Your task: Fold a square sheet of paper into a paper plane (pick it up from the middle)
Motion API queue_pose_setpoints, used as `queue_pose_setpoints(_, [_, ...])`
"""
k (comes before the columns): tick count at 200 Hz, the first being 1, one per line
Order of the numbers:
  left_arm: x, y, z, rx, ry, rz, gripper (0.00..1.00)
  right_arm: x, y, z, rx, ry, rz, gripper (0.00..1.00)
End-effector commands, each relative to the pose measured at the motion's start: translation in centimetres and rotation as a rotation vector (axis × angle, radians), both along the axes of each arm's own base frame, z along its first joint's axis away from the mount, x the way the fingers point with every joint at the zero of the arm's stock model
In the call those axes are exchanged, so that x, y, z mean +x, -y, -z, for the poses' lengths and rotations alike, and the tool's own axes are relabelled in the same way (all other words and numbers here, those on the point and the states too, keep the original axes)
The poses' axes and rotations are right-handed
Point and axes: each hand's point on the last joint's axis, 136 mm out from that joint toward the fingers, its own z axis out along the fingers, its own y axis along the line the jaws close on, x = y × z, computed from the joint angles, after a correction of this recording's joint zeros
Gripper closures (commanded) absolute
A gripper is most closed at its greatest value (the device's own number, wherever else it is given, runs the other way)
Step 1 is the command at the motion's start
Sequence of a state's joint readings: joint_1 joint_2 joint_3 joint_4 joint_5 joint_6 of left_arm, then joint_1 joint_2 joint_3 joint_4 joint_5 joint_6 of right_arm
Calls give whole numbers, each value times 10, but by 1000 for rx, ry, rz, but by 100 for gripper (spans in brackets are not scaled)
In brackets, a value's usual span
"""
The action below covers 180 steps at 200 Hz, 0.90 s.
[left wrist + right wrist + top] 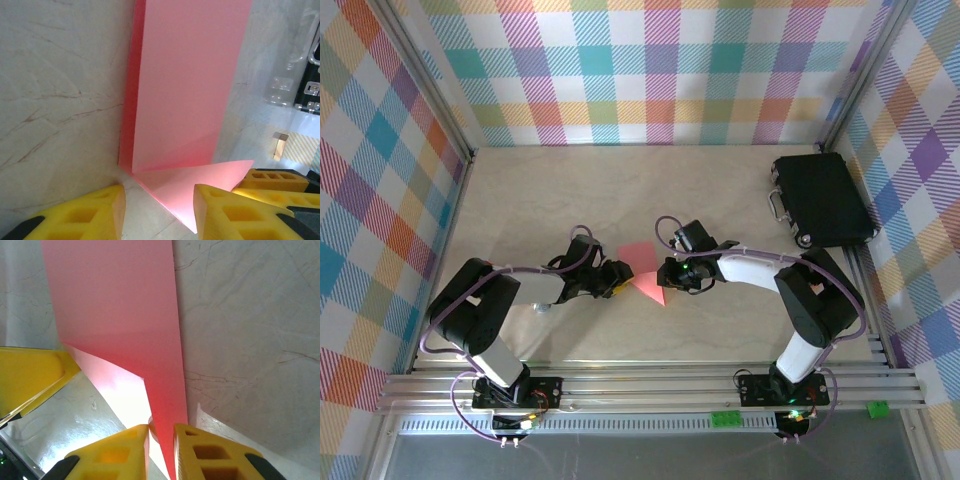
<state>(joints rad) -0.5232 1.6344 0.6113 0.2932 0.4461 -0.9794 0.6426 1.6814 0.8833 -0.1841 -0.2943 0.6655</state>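
Observation:
The square sheet of paper [640,264] is salmon pink and lies at the table's middle between both grippers. It is folded lengthwise into a long strip [185,85] with a triangular flap [200,182] at the near end. My left gripper [159,196] is open. The flap's edge lies beside its right finger [225,212], with bare table in the gap. My right gripper [161,430] is slightly open around the sheet's narrow folded end [167,405], which runs between its yellow fingers. The grippers face each other from the left [617,276] and from the right [666,272].
A black case [820,200] with a metal handle lies at the back right of the marble-patterned table [560,190]. Checked walls stand on three sides. The right gripper's yellow fingers [280,182] show beside the flap in the left wrist view.

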Motion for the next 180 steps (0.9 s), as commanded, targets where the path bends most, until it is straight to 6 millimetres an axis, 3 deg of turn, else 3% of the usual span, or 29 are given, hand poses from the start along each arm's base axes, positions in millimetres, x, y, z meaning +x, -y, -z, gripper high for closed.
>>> queue_pose_setpoints(1, [3,8,-2,-26,7,17,63,2,-1,1,-18,7,-9,79])
queue_pose_setpoints(47, [6,14,-8,-55,27,31,69,2,0,3,-21,4,-9,80])
queue_pose_setpoints(106, [13,18,-21,-112,76,55,69,1,2,5,-32,1,-4,81])
queue_pose_setpoints(180, [11,24,-19,-112,101,185,66,1,4,12,-51,-8,-12,83])
